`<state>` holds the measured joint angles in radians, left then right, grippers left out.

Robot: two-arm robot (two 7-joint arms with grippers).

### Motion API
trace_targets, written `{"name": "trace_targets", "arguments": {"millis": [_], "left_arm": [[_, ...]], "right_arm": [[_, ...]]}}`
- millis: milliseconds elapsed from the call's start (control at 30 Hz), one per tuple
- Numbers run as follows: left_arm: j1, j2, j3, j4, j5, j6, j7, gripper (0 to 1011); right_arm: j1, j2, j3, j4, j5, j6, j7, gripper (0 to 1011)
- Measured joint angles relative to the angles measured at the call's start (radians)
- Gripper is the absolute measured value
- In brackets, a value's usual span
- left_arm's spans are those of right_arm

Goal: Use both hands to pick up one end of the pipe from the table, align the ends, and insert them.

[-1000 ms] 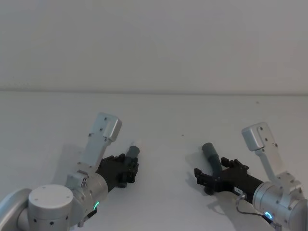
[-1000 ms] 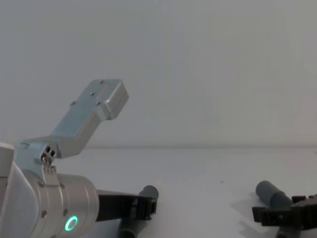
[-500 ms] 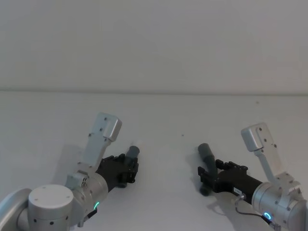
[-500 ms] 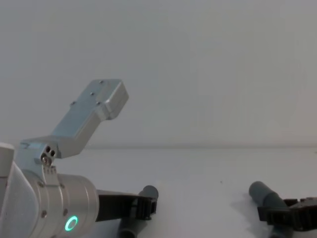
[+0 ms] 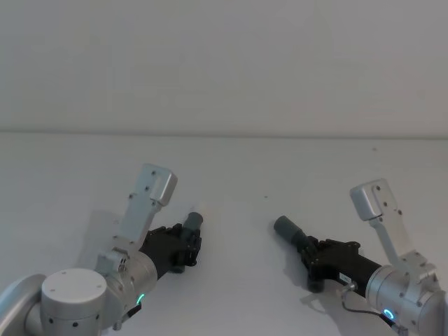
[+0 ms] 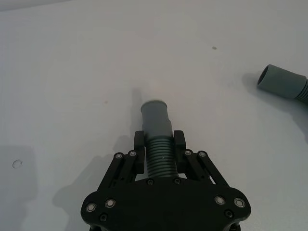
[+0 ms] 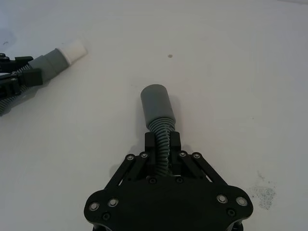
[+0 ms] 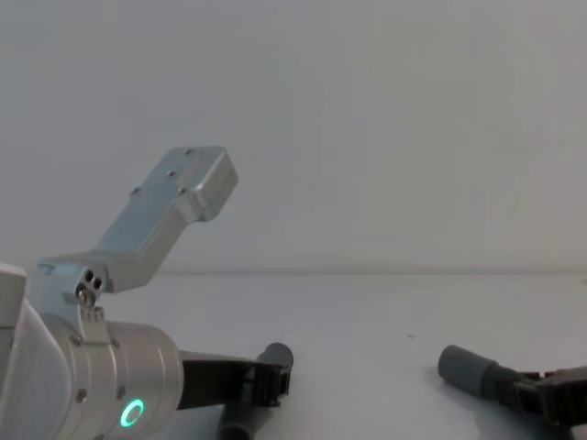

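Fingers (image 6: 138,153) of left gripper (image 6: 159,147) and right gripper (image 7: 162,144) each pinch one pipe piece (image 6: 155,120) by its ribs, ends well apart, low at the table (image 5: 238,168). I should square white tip (image 7: 73,48) to open cuff (image 7: 155,98) before closing in.

Our left black plastic two-finger claw (image 6: 159,144) and right black plastic two-finger claw (image 7: 162,140) are slim linkages fanning from a flat black palm plate (image 6: 163,209) dotted with small silver screws (image 6: 219,199). Behind each claw we carry a silver cylindrical wrist (image 8: 96,367) with a ring light (image 8: 134,413), green on the left and blue on the right, topped by an angled silver box-shaped bracket (image 8: 179,197). A thin grey cable (image 5: 357,306) loops just behind the right claw.
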<state>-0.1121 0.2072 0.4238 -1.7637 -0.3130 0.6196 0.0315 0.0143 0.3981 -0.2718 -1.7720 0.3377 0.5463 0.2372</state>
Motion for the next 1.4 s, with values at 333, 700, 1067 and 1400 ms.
{"name": "trace_targets", "arguments": {"millis": [333, 700, 1067, 1400], "left_arm": [[0.000, 0.000, 0.000, 0.000, 0.000, 0.000, 0.000, 333], [0.000, 0.000, 0.000, 0.000, 0.000, 0.000, 0.000, 333], [0.000, 0.000, 0.000, 0.000, 0.000, 0.000, 0.000, 333], [0.000, 0.000, 0.000, 0.000, 0.000, 0.000, 0.000, 333]], "right_arm": [[0.000, 0.000, 0.000, 0.000, 0.000, 0.000, 0.000, 132], [0.000, 0.000, 0.000, 0.000, 0.000, 0.000, 0.000, 132], [-0.005, 0.002, -0.002, 0.001, -0.005, -0.018, 0.004, 125], [-0.031, 0.020, -0.002, -0.005, -0.024, -0.118, 0.029, 124]]}}
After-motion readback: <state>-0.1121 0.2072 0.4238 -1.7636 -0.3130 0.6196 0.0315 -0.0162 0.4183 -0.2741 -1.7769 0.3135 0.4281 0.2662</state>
